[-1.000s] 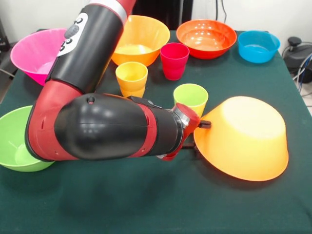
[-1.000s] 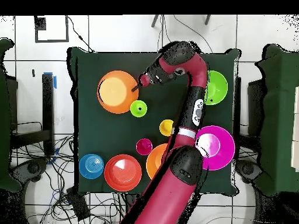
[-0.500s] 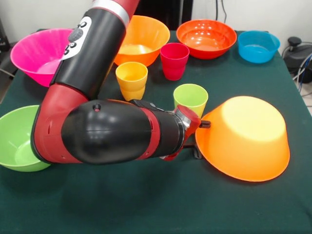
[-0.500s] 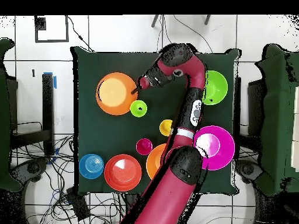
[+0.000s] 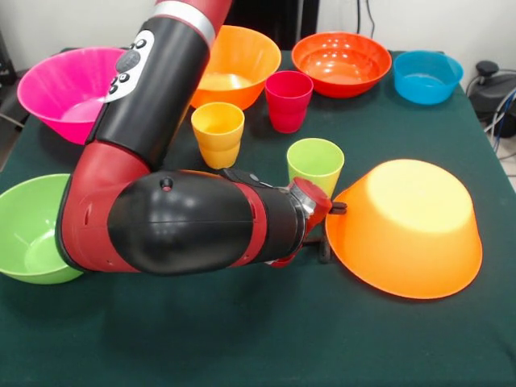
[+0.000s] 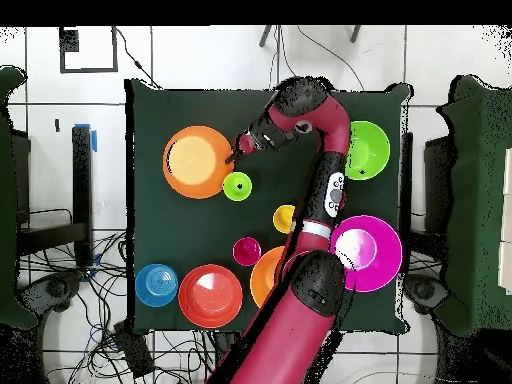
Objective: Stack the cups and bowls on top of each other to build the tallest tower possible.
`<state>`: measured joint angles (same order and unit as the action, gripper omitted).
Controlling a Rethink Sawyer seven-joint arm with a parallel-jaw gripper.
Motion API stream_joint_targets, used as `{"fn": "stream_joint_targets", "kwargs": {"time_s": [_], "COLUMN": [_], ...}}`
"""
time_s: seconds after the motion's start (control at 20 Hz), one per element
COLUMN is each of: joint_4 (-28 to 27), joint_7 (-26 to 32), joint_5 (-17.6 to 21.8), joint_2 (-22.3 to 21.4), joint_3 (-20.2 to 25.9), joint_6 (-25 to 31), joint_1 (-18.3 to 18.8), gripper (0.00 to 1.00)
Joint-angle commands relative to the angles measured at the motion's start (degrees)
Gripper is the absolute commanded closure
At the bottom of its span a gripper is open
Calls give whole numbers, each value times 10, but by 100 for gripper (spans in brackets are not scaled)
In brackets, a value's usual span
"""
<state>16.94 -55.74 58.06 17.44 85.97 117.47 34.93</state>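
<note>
A large orange bowl (image 5: pixel 411 226) lies upside down and tilted at the right of the front view; it also shows in the overhead view (image 6: pixel 197 160). My gripper (image 5: pixel 329 230) is open around its left rim, one finger above and one below; it also shows in the overhead view (image 6: pixel 236 152). A lime green cup (image 5: pixel 315 164) stands upright just behind the gripper. A yellow cup (image 5: pixel 218 133) and a crimson cup (image 5: pixel 289 100) stand upright farther back. The orange-red cup is out of view.
At the back stand a second orange bowl (image 5: pixel 238 60), a red-orange bowl (image 5: pixel 341 63) and a small blue bowl (image 5: pixel 427 76). A pink bowl (image 5: pixel 60 89) and a lime green bowl (image 5: pixel 28 230) sit at the left. My arm hides the table's middle left.
The gripper and the upturned orange bowl have shifted slightly to the right in the front view. The cups and other bowls have not moved.
</note>
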Motion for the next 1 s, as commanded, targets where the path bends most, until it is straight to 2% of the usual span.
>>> {"fn": "stream_joint_targets", "kwargs": {"time_s": [0.05, 0.25, 0.45, 1.0], "joint_4": [-3, 3, 49, 92], "joint_7": [181, 183, 132, 84], "joint_5": [65, 70, 49, 19], "joint_2": [-8, -21, -62, -106], "joint_3": [-42, -52, -101, -157], "joint_6": [-90, -128, -199, -236], "joint_1": [0, 1, 8, 3], "gripper": [0, 0, 0, 0]}}
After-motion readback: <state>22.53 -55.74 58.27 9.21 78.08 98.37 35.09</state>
